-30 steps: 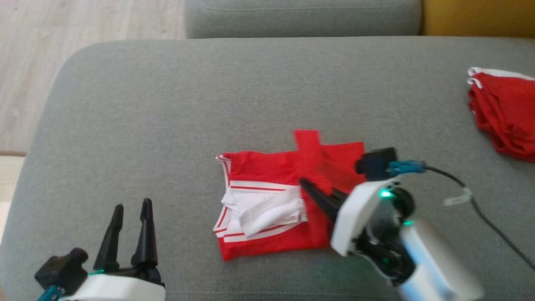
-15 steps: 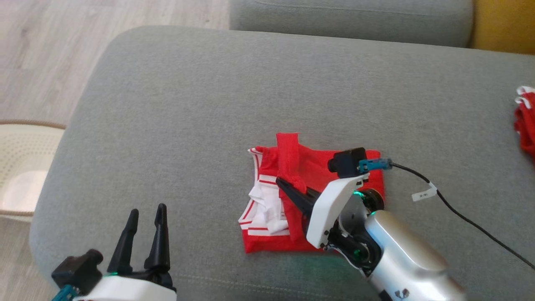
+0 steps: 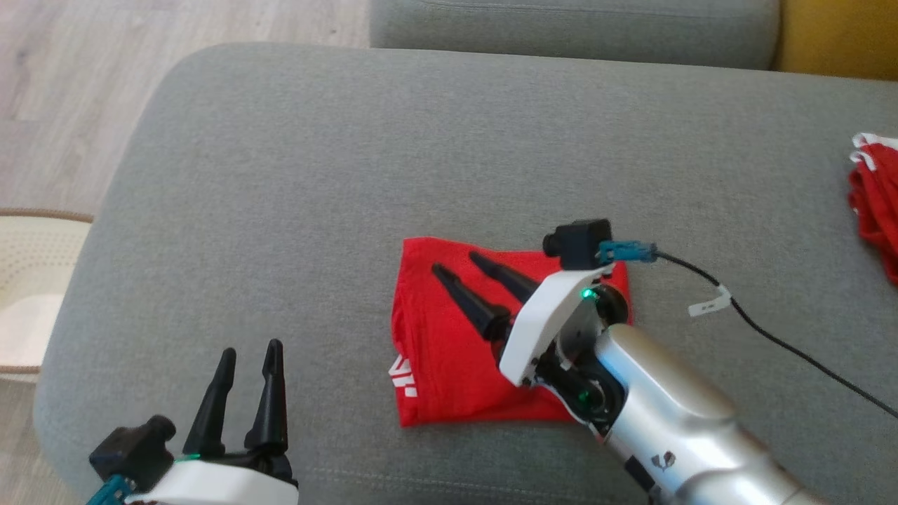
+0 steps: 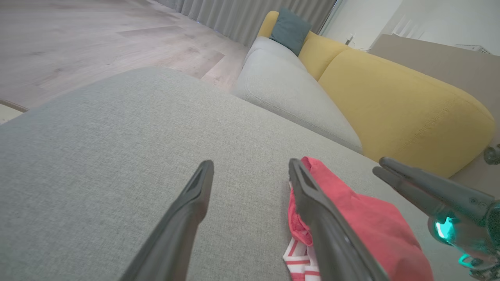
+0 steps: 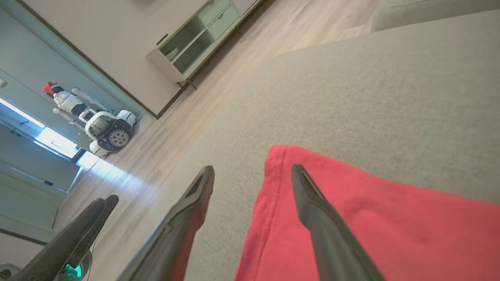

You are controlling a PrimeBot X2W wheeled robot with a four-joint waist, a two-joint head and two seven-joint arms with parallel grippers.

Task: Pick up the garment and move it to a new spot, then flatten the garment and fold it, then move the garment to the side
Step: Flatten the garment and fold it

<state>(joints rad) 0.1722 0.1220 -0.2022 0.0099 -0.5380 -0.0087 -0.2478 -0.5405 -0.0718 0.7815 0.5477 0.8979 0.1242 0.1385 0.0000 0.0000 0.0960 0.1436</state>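
The red fabric garment (image 3: 449, 351), folded into a rough square with white-striped trim showing at its 8 o'clock corner, lies flat on the grey fabric sofa seat (image 3: 316, 175), near the middle of the head view. The right gripper (image 3: 457, 262) is over it, pointing toward 10 o'clock, jaws spread wide and holding nothing. The left gripper (image 3: 251, 347) sits at 7 o'clock, well apart from the garment, jaws also wide and empty. A heap of red cloth (image 3: 873, 210) lies at 3 o'clock.

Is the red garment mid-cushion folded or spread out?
Folded: the red garment is a compact rectangle, striped trim peeking from its doubled edge.
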